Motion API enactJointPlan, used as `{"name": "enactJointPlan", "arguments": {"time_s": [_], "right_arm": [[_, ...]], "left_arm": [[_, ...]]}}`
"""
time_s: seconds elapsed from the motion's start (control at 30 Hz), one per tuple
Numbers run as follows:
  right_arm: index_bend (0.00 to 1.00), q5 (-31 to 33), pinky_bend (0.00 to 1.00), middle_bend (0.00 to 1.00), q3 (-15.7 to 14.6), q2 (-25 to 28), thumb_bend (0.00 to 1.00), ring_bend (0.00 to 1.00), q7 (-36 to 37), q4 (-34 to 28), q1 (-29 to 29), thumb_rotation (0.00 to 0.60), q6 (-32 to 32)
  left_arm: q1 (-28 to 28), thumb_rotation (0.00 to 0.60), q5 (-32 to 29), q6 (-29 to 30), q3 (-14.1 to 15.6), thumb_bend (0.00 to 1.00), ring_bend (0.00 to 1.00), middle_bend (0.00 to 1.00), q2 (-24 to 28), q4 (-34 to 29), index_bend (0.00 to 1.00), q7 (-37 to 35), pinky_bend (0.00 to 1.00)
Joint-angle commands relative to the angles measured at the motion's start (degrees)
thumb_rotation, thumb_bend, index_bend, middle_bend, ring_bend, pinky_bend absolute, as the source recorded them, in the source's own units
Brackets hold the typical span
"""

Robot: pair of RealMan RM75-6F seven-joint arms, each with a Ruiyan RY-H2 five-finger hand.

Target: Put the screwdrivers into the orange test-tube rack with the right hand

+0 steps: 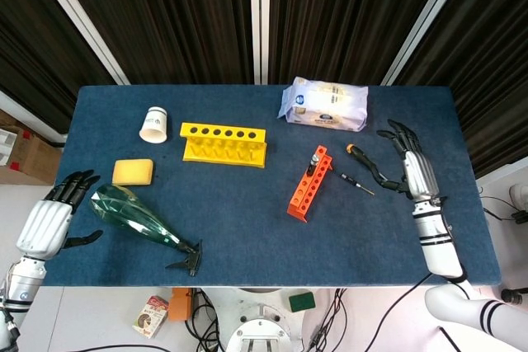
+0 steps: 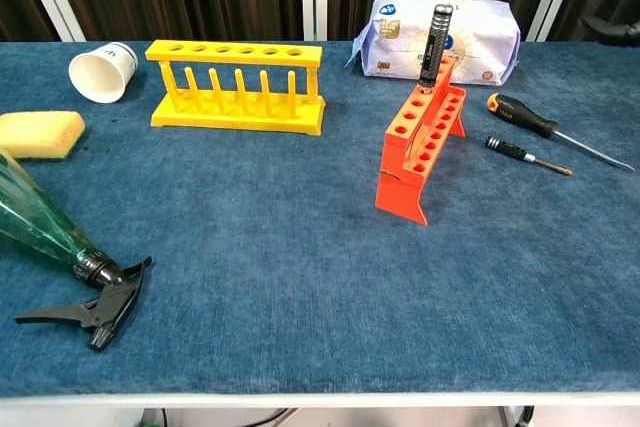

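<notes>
The orange test-tube rack [image 1: 307, 193] [image 2: 419, 153] stands right of the table's middle. A black-handled screwdriver [image 1: 314, 159] [image 2: 435, 41] stands upright in a hole at its far end. To the right of the rack, two more lie on the cloth: an orange-and-black-handled screwdriver [image 1: 360, 157] [image 2: 523, 116] and a small thin black screwdriver [image 1: 355, 184] [image 2: 524, 155]. My right hand [image 1: 412, 169] hovers right of them near the table's right edge, fingers spread, holding nothing. My left hand [image 1: 51, 218] hangs off the table's left front corner, empty, fingers apart.
A yellow test-tube rack [image 1: 223, 144] [image 2: 238, 85] stands at centre left, with a paper cup [image 1: 153, 124] [image 2: 102, 69] beyond it and a yellow sponge [image 1: 133, 171] [image 2: 38, 134] to its left. A green spray bottle [image 1: 140, 222] [image 2: 55, 252] lies front left. A white wipes pack [image 1: 324, 104] [image 2: 450, 37] sits behind the orange rack.
</notes>
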Motion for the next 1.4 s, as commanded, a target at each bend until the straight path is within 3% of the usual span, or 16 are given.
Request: {"name": "enactJointPlan", "arguments": {"time_s": [0.03, 0.17, 0.37, 0.77, 1.0, 1.4], "right_arm": [[0.37, 12.58, 0.00, 0.03, -0.56, 5.19, 0.34, 0.00, -18.60, -6.11, -1.23, 0.600, -6.20], [0.39, 21.99, 0.00, 0.03, -0.46, 4.79, 0.33, 0.00, -29.72, -7.62, 0.08, 0.600, -8.73], [0.35, 27.39, 0.00, 0.01, 0.04, 1.82, 0.33, 0.00, -33.23, -5.93, 1.88, 0.600, -11.89], [0.33, 30.45, 0.00, 0.00, 1.76, -3.90, 0.31, 0.00, -36.82, -3.69, 5.84, 0.600, -13.53], [0.34, 32.02, 0.00, 0.00, 1.63, -7.43, 0.40, 0.00, -38.81, -1.64, 7.70, 0.600, -14.67], [0.39, 33.32, 0.00, 0.00, 1.52, -11.32, 0.40, 0.00, -41.63, 1.46, 9.31, 0.600, -14.25]], "left_arm": [[0.06, 0.600, 0.11, 0.13, 0.04, 0.06, 0.06, 0.09, -0.01, -0.05, 0.12, 0.07, 0.24], [0.06, 0.600, 0.28, 0.11, 0.13, 0.06, 0.06, 0.09, 0.02, -0.04, 0.12, 0.00, 0.24], [-0.05, 0.600, 0.27, -0.06, 0.14, 0.06, 0.06, 0.09, 0.02, 0.07, 0.12, -0.16, 0.24], [-0.10, 0.600, 0.35, 0.01, 0.10, 0.06, 0.06, 0.09, 0.03, 0.12, 0.12, -0.22, 0.24], [-0.08, 0.600, 0.31, 0.03, 0.11, 0.06, 0.06, 0.09, 0.11, 0.24, 0.12, -0.51, 0.24], [-0.08, 0.600, 0.38, 0.04, 0.15, 0.06, 0.06, 0.09, 0.16, 0.37, 0.12, -0.75, 0.24]]}}
